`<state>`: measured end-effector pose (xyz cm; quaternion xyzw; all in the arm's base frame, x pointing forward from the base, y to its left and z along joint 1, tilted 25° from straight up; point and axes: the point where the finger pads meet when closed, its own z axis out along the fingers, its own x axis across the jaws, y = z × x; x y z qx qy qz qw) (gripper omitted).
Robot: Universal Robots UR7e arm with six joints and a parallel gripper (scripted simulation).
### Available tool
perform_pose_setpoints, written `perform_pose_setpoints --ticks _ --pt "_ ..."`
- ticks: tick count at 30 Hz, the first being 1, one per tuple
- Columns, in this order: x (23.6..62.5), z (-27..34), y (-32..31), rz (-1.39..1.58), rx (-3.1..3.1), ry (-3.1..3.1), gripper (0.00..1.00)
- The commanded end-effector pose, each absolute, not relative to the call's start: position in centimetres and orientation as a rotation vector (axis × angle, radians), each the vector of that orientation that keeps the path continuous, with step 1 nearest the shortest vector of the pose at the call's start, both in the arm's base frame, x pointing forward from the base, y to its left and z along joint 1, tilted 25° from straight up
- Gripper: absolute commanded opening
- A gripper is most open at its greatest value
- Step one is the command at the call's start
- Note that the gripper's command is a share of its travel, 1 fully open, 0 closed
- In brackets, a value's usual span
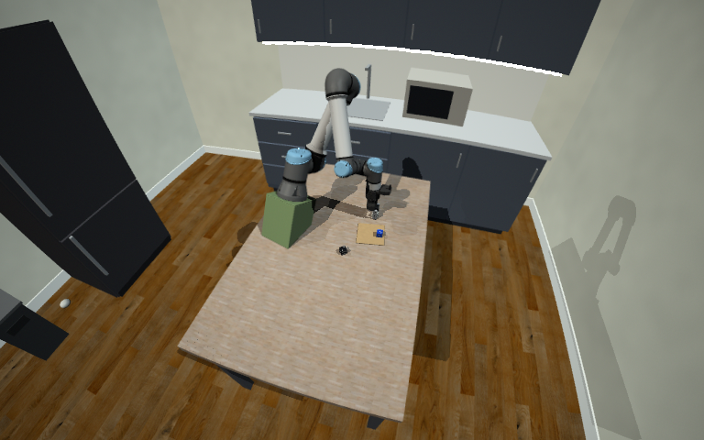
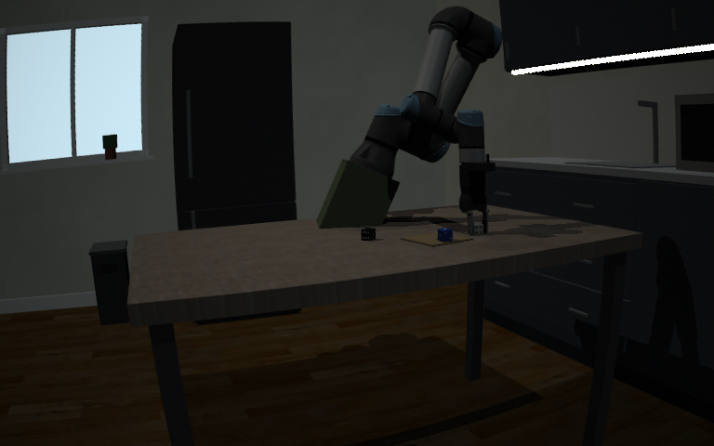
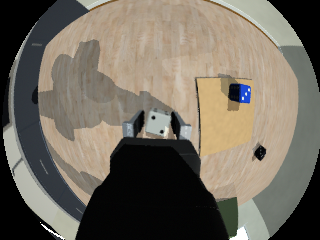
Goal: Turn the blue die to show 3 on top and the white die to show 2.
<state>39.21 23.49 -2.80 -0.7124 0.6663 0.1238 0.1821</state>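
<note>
beside the mat (image 1: pixel 366 236) (image 2: pixel 421 238) (image 3: pixel 220 122), on the table (image 1: pixel 311 311) (image 2: pixel 263 263) (image 3: pixel 175 60): white die (image 2: pixel 478 228) (image 3: pixel 158 121), apparently two pips uppermost in the wrist view. to either side of it, fingers of the gripper (image 1: pixel 374 213) (image 2: pixel 477 228) (image 3: pixel 157 125), pointing down and spread, with a gap at each flank; nothing gripped. spacing apt for closing on opposite side faces, leaving the top face free. on the mat, well inside the outline near one edge: blue die (image 1: pixel 379 233) (image 2: pixel 444 234) (image 3: pixel 244 93), apparently three pips uppermost, so probably best left untouched. off the mat, on the table and apart from both other dice: black die (image 1: pixel 343 250) (image 2: pixel 367 233) (image 3: pixel 260 152), out of the way of a short transfer; number on top too small to tell. step in hand, by judgement: taking up the white die for carrying to the mat. probably called for next: closing squarely, lifting level to keep the two uppermost, then lowering onto bare mat beside the blue die. chief risks: a tilt on an uneven grip, a nudge to the blue die, or a mat edge caught and dragged by low fingertips.
</note>
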Motion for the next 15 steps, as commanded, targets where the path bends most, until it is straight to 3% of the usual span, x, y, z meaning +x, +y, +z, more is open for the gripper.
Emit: perform_pose_setpoints --ticks 1,9,10,15 --pt "39.03 -2.92 23.56 0.353 -2.012 1.882 0.87" --pt "39.03 -2.92 23.56 0.353 -2.012 1.882 0.87" --pt "39.03 -2.92 23.56 0.353 -2.012 1.882 0.57" --pt "39.03 -2.92 23.56 0.353 -2.012 1.882 0.57"
